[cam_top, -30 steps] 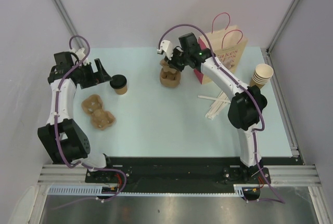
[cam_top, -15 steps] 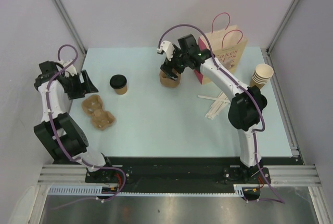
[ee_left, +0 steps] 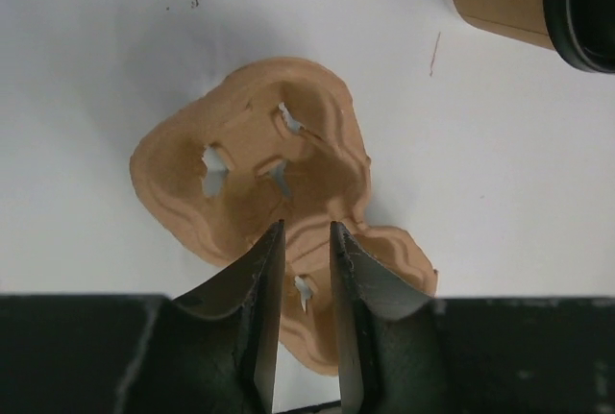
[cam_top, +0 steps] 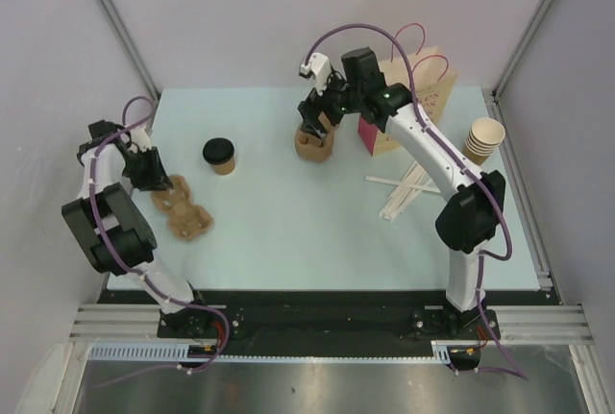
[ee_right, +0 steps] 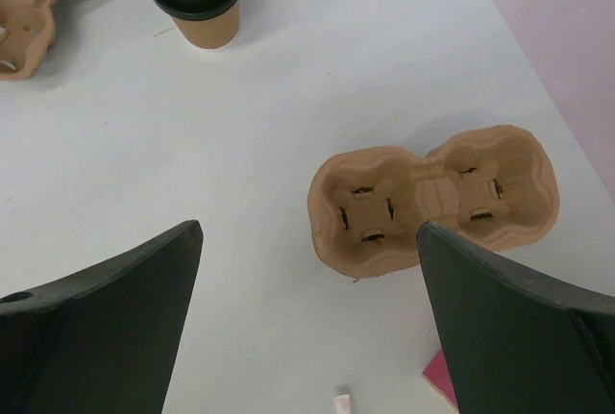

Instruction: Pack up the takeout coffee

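Brown paper under a black lid, the takeout coffee (cam_top: 219, 156) stands upright toward the far-left corner of the table (cam_top: 288, 231), touched by neither arm. My left gripper (ee_left: 306, 231) is narrowed to a slit over a pulp cup carrier (ee_left: 250, 164) by the left edge; I cannot tell whether it pinches. My right gripper (ee_right: 307, 231) hangs spread wide above a second carrier (ee_right: 432, 198) near the far edge, beside the pink bag (cam_top: 434, 87).

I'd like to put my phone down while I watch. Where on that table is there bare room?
The widest bare patch of table lies at the near middle, between the left cup carrier, the wooden stirrers and the near edge. The far right is crowded: pink bag, cup stack, right gripper over the second carrier.
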Controlling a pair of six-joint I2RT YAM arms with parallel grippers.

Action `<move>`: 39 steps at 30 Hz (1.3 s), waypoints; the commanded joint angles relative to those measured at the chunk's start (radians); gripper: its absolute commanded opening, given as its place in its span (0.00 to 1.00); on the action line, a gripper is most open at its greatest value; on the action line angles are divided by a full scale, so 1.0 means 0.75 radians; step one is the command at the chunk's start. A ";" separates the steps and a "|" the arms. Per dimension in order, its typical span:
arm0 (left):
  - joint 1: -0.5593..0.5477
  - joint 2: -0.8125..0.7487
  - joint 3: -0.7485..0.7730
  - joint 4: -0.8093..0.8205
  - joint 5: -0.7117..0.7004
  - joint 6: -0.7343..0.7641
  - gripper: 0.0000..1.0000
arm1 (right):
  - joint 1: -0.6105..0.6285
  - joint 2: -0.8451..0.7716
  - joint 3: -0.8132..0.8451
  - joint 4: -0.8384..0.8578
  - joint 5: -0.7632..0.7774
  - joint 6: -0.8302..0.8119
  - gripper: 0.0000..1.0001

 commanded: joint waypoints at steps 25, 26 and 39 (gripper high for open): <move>-0.190 -0.096 0.034 0.060 -0.179 -0.089 0.89 | -0.243 -0.306 0.130 -0.146 0.184 0.109 1.00; -0.190 -0.117 0.046 0.045 -0.157 -0.081 0.96 | -0.268 -0.315 0.130 -0.146 0.192 0.111 1.00; -0.192 -0.326 0.130 0.039 0.038 -0.058 0.99 | -0.378 -0.019 0.383 -0.259 0.198 0.128 0.97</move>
